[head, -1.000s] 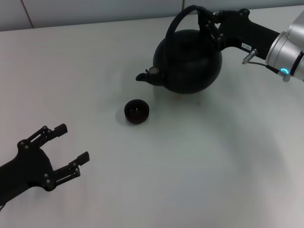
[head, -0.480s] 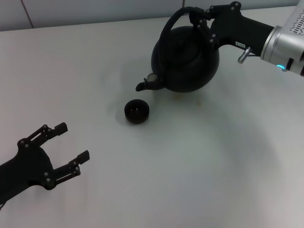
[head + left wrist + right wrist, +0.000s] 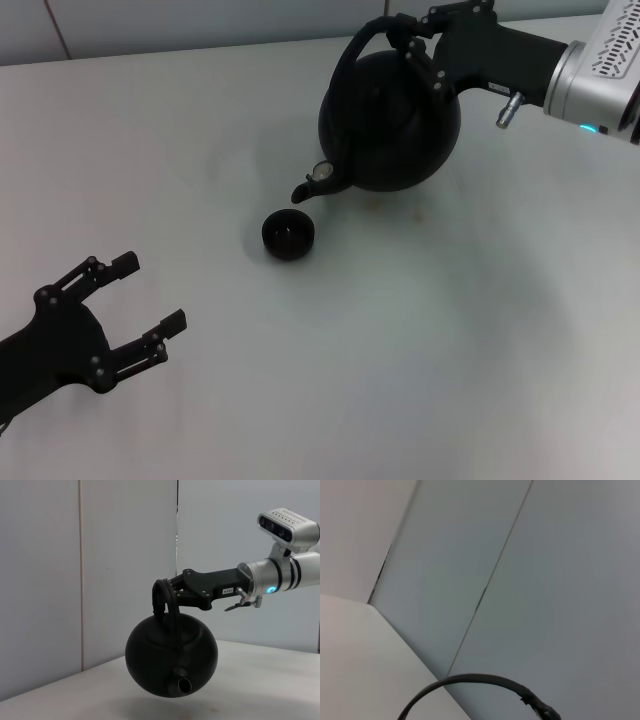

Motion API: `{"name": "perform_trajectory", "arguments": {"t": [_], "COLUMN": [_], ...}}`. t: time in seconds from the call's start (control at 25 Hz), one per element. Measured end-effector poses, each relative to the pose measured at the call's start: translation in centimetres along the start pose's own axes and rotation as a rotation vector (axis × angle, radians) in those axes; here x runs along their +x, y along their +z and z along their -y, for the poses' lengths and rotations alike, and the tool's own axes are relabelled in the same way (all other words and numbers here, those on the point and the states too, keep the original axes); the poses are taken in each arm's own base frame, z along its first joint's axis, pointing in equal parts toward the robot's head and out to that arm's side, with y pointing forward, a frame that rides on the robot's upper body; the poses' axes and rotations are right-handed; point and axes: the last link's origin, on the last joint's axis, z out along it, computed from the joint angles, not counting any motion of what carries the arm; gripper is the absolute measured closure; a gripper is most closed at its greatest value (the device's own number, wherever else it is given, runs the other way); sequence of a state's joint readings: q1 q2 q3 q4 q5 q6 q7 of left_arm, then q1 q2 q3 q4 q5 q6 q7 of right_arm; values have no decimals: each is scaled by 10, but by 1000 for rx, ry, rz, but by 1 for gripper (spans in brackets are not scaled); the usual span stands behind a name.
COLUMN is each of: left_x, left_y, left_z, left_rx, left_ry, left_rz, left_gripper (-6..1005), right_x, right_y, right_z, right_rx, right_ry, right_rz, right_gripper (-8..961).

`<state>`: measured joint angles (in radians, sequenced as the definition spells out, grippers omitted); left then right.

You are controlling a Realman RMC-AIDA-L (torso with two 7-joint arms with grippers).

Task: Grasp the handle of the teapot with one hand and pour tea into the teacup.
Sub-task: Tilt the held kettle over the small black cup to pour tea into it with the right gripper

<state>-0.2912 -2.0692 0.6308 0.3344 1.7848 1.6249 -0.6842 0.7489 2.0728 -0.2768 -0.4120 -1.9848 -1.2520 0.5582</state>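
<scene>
Near left of the table, the left gripper is parked with its fingers spread, grasping nothing, well apart from the work. Mid-table, the teacup stands upright; no stream or liquid can be made out, so filling is judged not yet done. Just beyond and right of the cup, the teapot is held off the table and tipped, with the spout angled down toward the cup, close above its far rim. Lift and carry are judged complete; the pour itself is judged begun or about to begin, with tilt still to be added. Far right, the handle is clamped at its top by the right gripper, so the pot hangs below and left of that gripper.
</scene>
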Motion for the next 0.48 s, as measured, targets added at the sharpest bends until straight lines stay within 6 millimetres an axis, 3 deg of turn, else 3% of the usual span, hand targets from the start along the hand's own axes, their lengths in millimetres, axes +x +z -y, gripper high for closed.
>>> {"name": "perform_trajectory", "arguments": {"t": [0.48], "left_x": [2], "left_y": [2], "left_z": [2], "left_rx": [-2], "left_ry": [5], "left_rz": [-6], "left_gripper": [150], "right_x": [-8], "right_y": [9], "right_z": [4], "right_rx": [-38], "right_ry": [-91], "right_rz": [-15], "right_gripper": [872]}}
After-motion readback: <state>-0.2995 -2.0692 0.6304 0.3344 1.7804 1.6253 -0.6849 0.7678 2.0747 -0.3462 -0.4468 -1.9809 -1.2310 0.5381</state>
